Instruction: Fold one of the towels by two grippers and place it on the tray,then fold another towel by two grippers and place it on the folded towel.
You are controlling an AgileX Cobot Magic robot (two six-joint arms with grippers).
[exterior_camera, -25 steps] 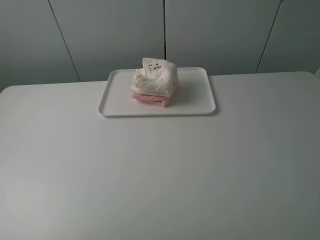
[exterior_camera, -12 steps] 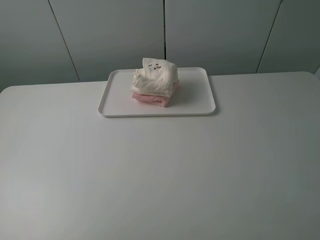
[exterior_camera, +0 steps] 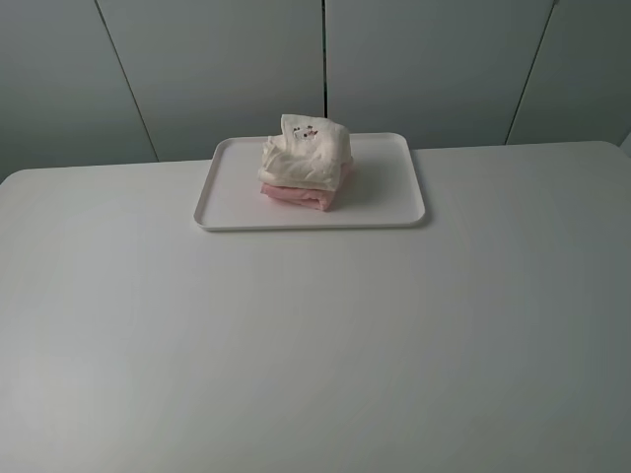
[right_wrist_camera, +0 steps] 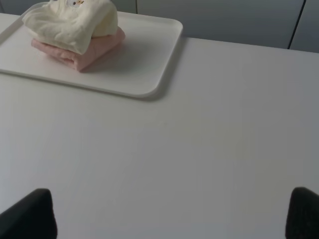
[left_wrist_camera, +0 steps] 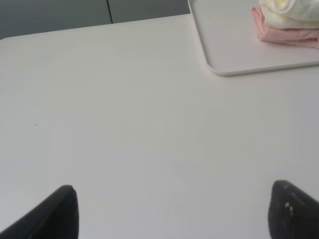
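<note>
The high camera shows the cream towel point(exterior_camera: 307, 155) stacked on the pink towel point(exterior_camera: 296, 195) in the tray point(exterior_camera: 386, 193) near the table's far edge, no arms visible. Only the wrist views show the left gripper point(left_wrist_camera: 172, 211) and right gripper point(right_wrist_camera: 169, 215), both spread wide over bare table point(exterior_camera: 315, 345).

A tray point(exterior_camera: 385, 192) sits on the table point(exterior_camera: 315, 345) in the upper middle of the frame. Left of the tray's centre, one folded towel point(exterior_camera: 308, 153) lies on another towel point(exterior_camera: 294, 195).
</note>
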